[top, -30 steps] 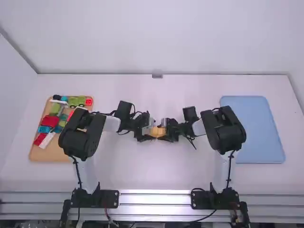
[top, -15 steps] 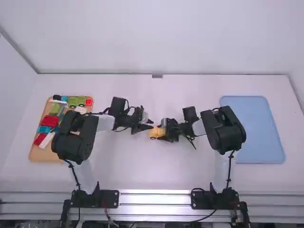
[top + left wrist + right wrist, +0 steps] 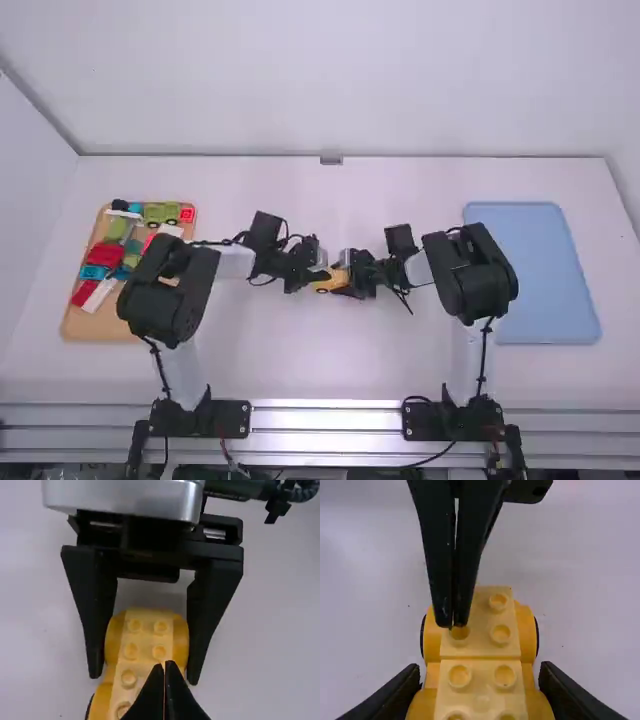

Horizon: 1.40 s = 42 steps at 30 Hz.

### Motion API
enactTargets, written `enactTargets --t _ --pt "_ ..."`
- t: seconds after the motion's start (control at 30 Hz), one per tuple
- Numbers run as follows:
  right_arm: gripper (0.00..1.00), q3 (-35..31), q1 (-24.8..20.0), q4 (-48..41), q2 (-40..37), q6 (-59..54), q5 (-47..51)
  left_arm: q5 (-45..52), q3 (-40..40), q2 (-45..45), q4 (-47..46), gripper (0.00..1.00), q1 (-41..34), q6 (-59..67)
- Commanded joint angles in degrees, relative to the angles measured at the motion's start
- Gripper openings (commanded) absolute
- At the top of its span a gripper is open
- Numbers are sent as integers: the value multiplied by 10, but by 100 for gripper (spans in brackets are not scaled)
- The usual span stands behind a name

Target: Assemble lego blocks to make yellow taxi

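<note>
White tabletop (image 3: 300, 360) lies beneath a yellow studded toy car (image 3: 480, 635); both wrist views show us its studs, too small from above. We see the right gripper (image 3: 341, 278) clamping its right end. Over its left part, the left gripper (image 3: 317, 277) has its jaws together; contact, we cannot tell. Both arms bend inward.

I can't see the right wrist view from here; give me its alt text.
Yellow studded toy car gripped by the right gripper, one finger on each side. The left gripper, fingers shut together, points down at a stud on top; contact is unclear. White table behind.
</note>
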Motion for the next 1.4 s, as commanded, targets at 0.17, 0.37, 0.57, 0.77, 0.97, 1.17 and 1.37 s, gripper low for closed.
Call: enactTargets --t 0.17,0.37,0.57,0.77,0.97,1.17,1.37 --pt "50 -9 0 -7 9 1 26 -20 -3 37 -21 2 0 -6" --pt "50 -9 0 -7 9 1 26 2 2 47 -4 2 1 -6" --pt "50 -9 0 -7 9 1 26 69 18 21 -41 2 13 26" --pt "50 -9 0 -7 9 1 26 54 43 -25 -119 2 10 89" --pt "50 -9 0 -7 9 1 26 5 42 -8 -96 2 4 70" --pt "50 -9 0 -7 9 1 26 -26 42 22 -59 2 3 18" --pt "49 -9 0 -7 9 1 26 -23 42 39 -67 2 6 18"
